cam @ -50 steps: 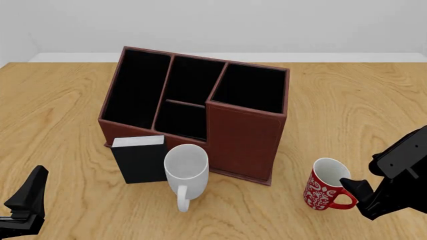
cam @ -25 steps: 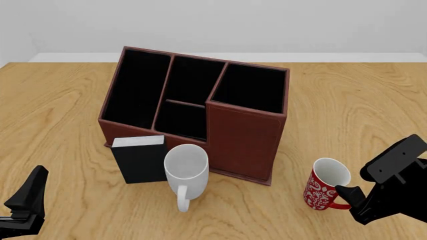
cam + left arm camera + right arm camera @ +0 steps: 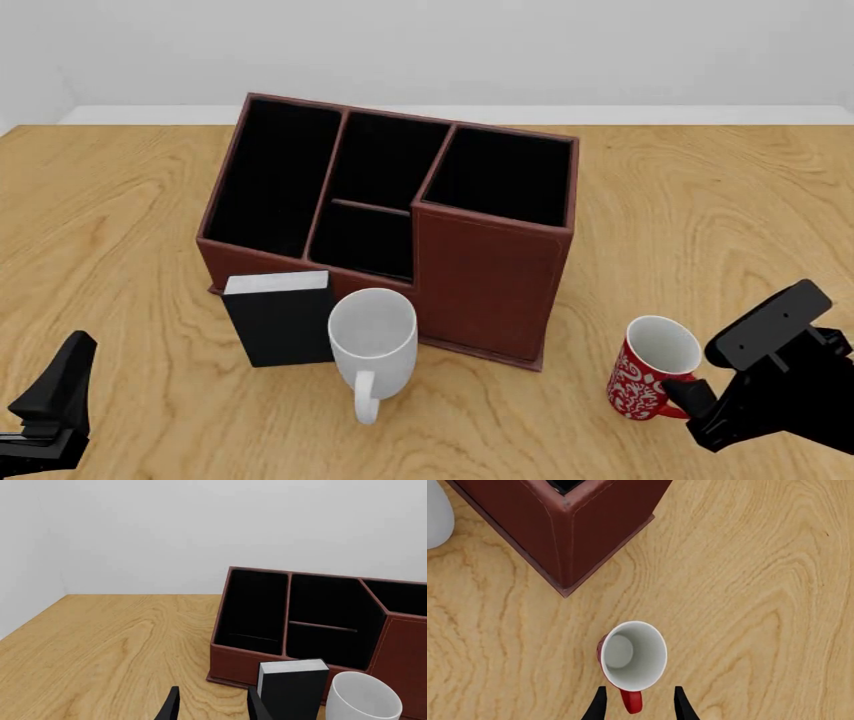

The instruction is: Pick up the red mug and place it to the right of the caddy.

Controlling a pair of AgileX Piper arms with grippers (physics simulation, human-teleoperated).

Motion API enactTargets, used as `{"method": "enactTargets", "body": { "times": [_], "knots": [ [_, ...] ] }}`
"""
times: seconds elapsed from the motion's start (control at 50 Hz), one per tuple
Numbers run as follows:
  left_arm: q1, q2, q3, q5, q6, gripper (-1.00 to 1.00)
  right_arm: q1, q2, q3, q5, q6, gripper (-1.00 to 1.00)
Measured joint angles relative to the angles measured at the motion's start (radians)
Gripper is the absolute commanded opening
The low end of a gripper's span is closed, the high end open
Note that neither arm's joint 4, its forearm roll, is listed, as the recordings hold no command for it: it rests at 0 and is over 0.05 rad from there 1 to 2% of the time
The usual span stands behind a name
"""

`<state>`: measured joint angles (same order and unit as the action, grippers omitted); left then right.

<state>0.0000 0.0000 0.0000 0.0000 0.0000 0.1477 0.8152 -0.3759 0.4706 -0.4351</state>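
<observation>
Right claw [image 3: 637, 706] open, fingers either side of the red mug [image 3: 631, 656] handle.
I see the mug upright on the worktop [image 3: 694, 220], at the caddy's [image 3: 487, 270] 4 o'clock.

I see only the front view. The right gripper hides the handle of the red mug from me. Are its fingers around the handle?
Observer: In the right wrist view the red mug's handle lies in the gap between the two fingers of the right gripper, and the jaws are open.
Operator: Is something inside the mug?
Observer: No. That view looks straight into it and shows only the white bottom.
Operator: And the left gripper, near what is it?
Observer: The left wrist view shows the left gripper open, with the black box and the white mug beyond it, before the caddy.
</observation>
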Motion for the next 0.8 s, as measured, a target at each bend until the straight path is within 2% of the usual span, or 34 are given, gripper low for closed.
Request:
{"method": "enactTargets", "body": {
  "times": [0.8],
  "knots": [
    [0.000, 0.000, 0.000, 0.000, 0.000, 1.00, -0.007, 0.084, 0.055, -0.084, 0.006, 1.00]
  ]
}}
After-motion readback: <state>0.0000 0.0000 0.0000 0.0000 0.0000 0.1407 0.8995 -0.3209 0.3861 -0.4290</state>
